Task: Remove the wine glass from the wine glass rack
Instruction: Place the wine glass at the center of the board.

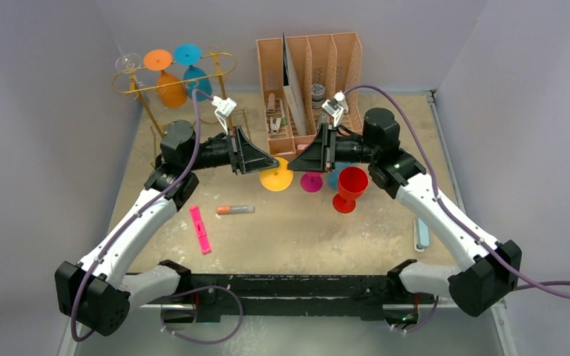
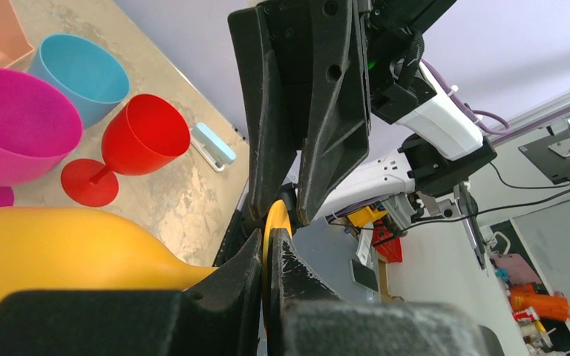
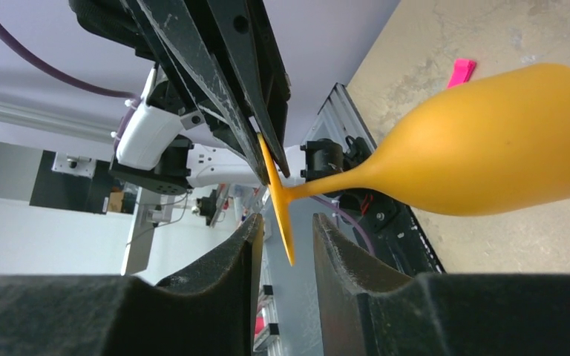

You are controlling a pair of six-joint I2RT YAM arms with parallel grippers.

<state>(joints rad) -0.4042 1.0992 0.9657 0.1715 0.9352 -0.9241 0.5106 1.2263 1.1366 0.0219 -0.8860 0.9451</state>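
The yellow glass [image 3: 490, 141], likely light, stiff, slick plastic, hangs mid-table well apart from the rack [image 1: 148, 111], its thin foot [image 3: 276, 200] clamped by the left gripper [image 2: 271, 241], the right gripper [image 3: 288, 222] astride it, jaws apart.

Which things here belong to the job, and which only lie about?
Job: yellow wine glass, wine glass rack, left pincer gripping its foot, right pincer.
Lying about: peach organiser, pink highlighter, marker.
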